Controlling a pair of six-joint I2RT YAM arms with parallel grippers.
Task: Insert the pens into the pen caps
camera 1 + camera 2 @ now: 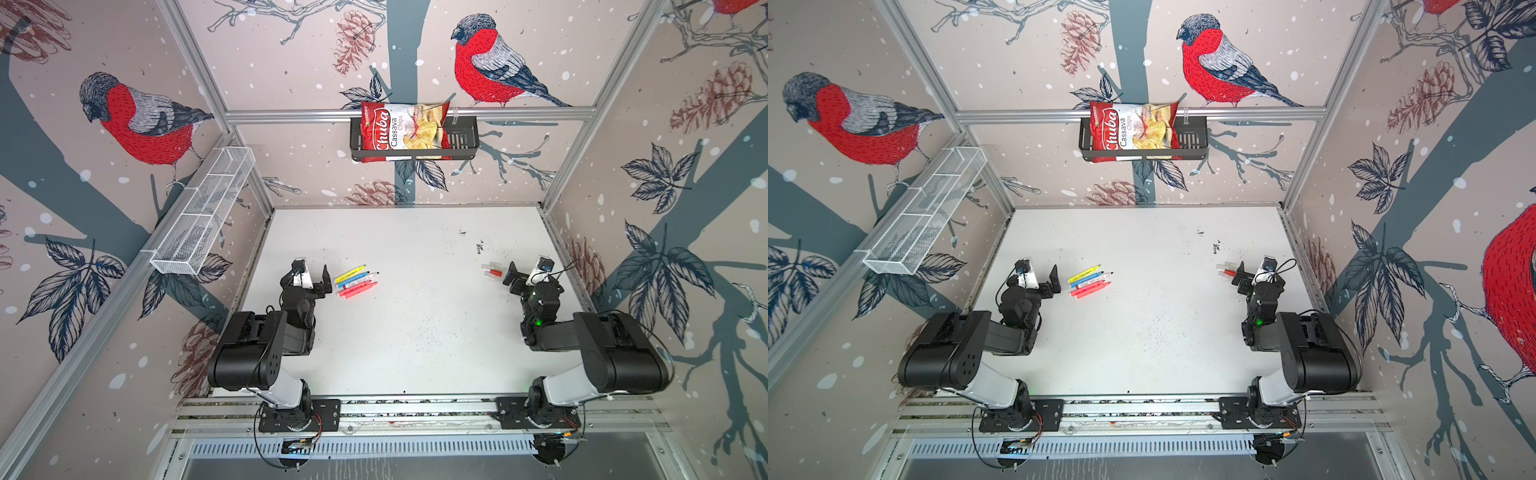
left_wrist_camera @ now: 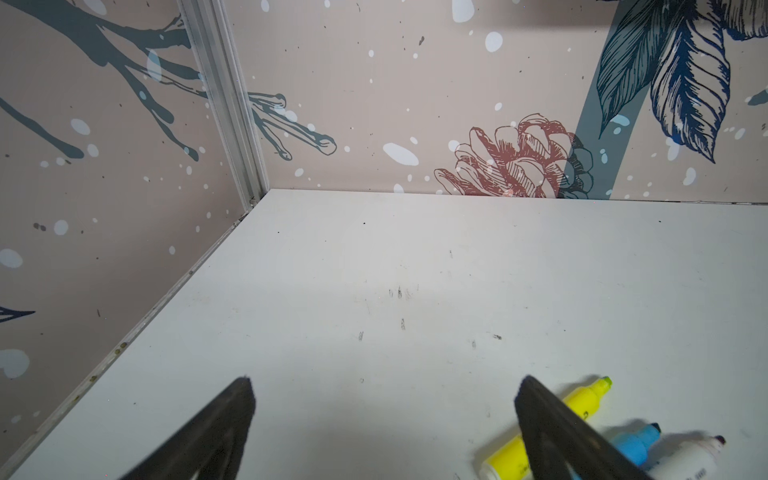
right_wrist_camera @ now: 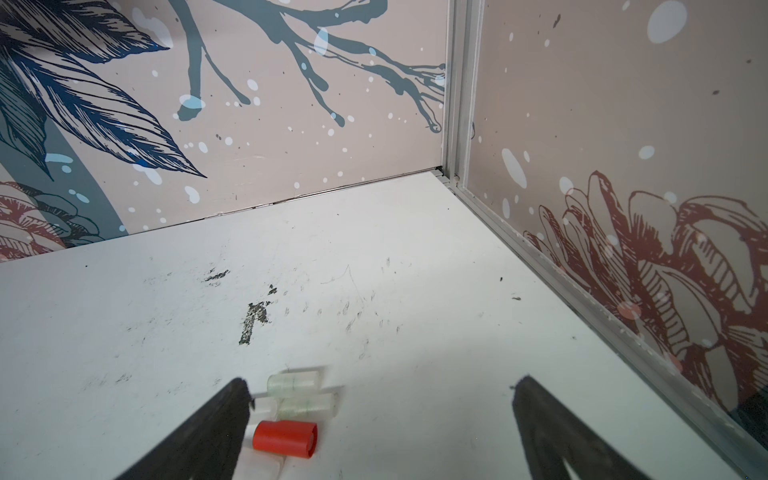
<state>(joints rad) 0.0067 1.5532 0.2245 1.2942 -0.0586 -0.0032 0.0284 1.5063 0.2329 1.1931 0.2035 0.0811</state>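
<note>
Both top views show nothing done: five pens (image 1: pixel 356 280) lie uncapped, well apart from the pen caps (image 1: pixel 492 269); left gripper (image 2: pixel 386 384) and right gripper (image 3: pixel 380 384) gape empty (all insertions remain).

Five pens (image 1: pixel 356 286), one red pen cap (image 3: pixel 285 439), at least three clear pen caps (image 3: pixel 293 382) and one chip bag (image 1: pixel 399 129).
</note>
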